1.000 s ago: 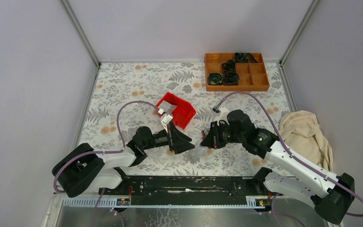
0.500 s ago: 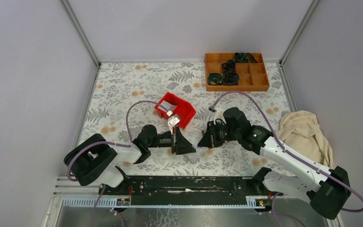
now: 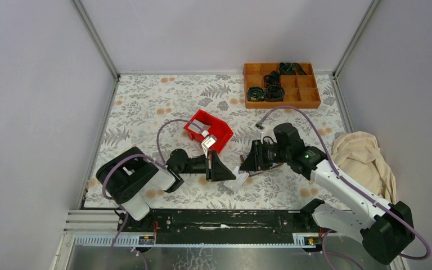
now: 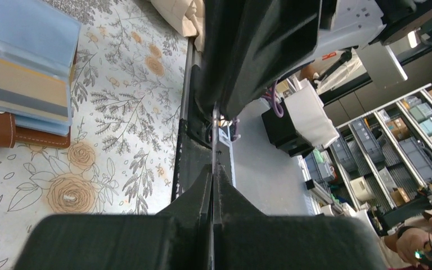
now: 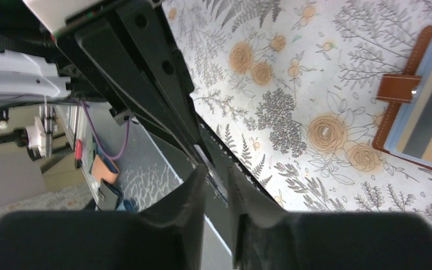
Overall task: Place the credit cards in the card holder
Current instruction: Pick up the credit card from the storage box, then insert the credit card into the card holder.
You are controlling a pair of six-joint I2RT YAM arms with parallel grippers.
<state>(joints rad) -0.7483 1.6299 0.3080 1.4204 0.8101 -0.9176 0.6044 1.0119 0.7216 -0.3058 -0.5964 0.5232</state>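
Observation:
A white credit card [image 3: 238, 181] hangs well above the table between the two grippers. My left gripper [image 3: 228, 175] is shut on it; in the left wrist view the card shows edge-on as a thin pale line [image 4: 215, 135] running out of the closed fingertips [image 4: 214, 169]. My right gripper [image 5: 216, 171] faces it from the right [image 3: 246, 167], jaws slightly apart, with the card's edge [image 5: 205, 156] in the narrow gap. The card holder [image 5: 422, 112] lies open on the table, brown with pale blue sleeves. A gold-tan card [image 4: 11, 73] sits in one sleeve. In the top view the right arm mostly hides the holder.
A red bin [image 3: 209, 130] stands just behind the left gripper. An orange compartment tray [image 3: 281, 85] with black items is at the back right. A beige cloth [image 3: 365, 160] lies at the right edge. The black base rail [image 3: 219, 219] runs along the near edge.
The left gripper has closed on the white card as its arm shifted right. The right gripper's jaws, shut before, have parted a little.

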